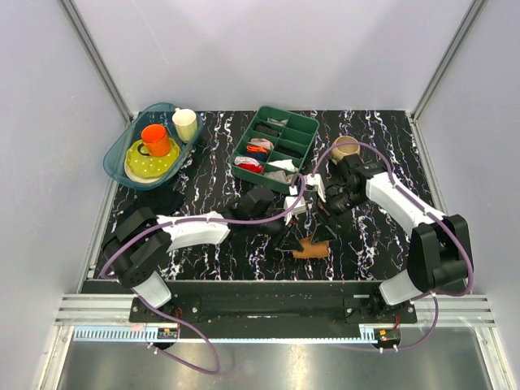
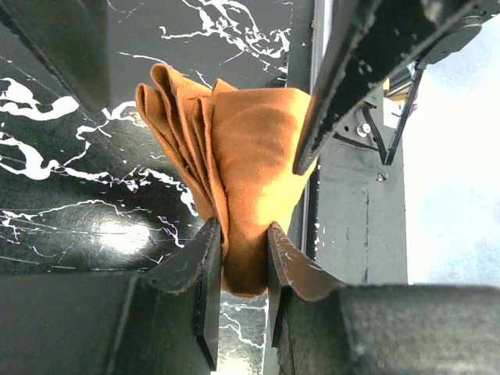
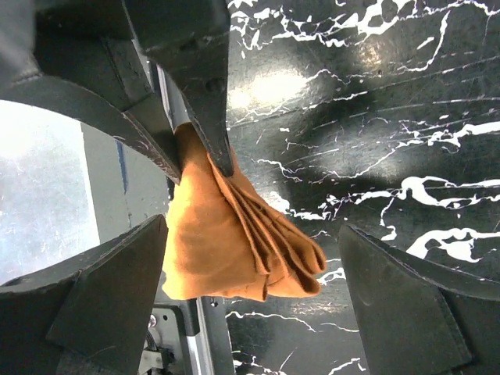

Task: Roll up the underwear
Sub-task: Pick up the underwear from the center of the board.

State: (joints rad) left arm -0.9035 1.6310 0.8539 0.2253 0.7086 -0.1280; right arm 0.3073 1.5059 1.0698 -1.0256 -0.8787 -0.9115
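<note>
The underwear (image 1: pixel 311 248) is a bunched, folded rust-brown bundle at the near edge of the table, centre-right. Its waistband is hidden. My left gripper (image 1: pixel 290 238) is shut on one end of the bundle; in the left wrist view its fingers (image 2: pixel 205 262) pinch the fabric (image 2: pixel 250 148), whose folds fan out away from them. My right gripper (image 1: pixel 323 231) is open. In the right wrist view its fingers (image 3: pixel 117 297) stand wide apart on either side of the underwear (image 3: pixel 226 242) without touching it, opposite the left gripper's tips.
A green divided tray (image 1: pixel 302 123) with small fabric rolls stands at the back centre, and a tan mug (image 1: pixel 343 149) to its right. A teal basin (image 1: pixel 118 153) with an orange mug, a yellow plate and a cream cup is at the back left. The table's front rail (image 1: pixel 244 286) runs just below the underwear.
</note>
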